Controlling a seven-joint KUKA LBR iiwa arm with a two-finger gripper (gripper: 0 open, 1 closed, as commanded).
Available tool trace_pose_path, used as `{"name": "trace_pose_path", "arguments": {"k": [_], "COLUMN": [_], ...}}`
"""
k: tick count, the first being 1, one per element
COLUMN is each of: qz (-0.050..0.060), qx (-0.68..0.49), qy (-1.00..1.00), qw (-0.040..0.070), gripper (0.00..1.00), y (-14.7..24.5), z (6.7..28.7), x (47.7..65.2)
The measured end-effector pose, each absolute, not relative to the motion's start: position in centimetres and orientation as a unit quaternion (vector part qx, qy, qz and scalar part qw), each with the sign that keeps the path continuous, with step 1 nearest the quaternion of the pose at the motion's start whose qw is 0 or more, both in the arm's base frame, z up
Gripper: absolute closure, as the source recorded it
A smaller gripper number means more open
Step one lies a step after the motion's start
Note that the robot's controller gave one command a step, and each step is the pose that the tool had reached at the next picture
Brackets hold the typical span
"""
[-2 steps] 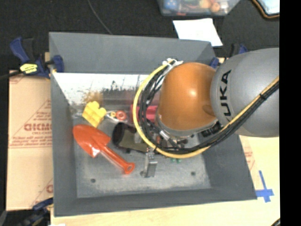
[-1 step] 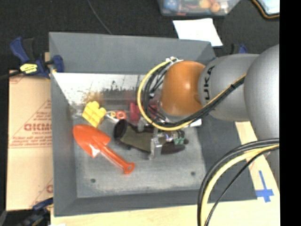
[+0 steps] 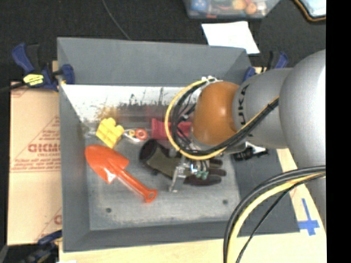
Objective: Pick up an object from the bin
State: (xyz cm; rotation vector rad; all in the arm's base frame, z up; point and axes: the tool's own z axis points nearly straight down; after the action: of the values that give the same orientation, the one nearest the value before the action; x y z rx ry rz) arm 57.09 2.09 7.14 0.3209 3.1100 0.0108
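My gripper [image 3: 177, 178] reaches down into the middle of the bin, mostly hidden under the arm's orange cover. It stands at the right end of a dark olive object with a black rounded end [image 3: 155, 156], touching or just above it. Close to the gripper's right lies a dark brown elongated thing [image 3: 213, 175]. An orange toy shovel [image 3: 115, 170] lies to the left, its handle pointing toward the gripper. A magenta-red piece [image 3: 159, 129] sits behind, partly covered by the arm.
A yellow block [image 3: 109, 131] and a small pale piece with a red ring [image 3: 137, 135] lie near the back left wall. A black thing [image 3: 249, 153] shows at the right wall. The arm and its cables cover the bin's right half.
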Motion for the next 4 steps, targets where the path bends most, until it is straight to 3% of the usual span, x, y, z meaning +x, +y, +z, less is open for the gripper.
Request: {"name": "trace_pose_path", "arguments": {"k": [1, 2, 3, 4], "qz": [0.001, 0.003, 0.002, 0.002], "qx": [-0.066, 0.089, -0.058, -0.057], "qy": [0.998, 0.996, 0.998, 0.998], "qw": [-0.002, 0.009, 0.005, 0.005], "gripper": [0.0, 0.0, 1.0, 1.0], "y": [2.5, 2.0, 2.4, 2.4], "z": [6.9, 7.2, 7.2, 7.2], "x": [59.6, 57.4, 59.8, 59.8]}}
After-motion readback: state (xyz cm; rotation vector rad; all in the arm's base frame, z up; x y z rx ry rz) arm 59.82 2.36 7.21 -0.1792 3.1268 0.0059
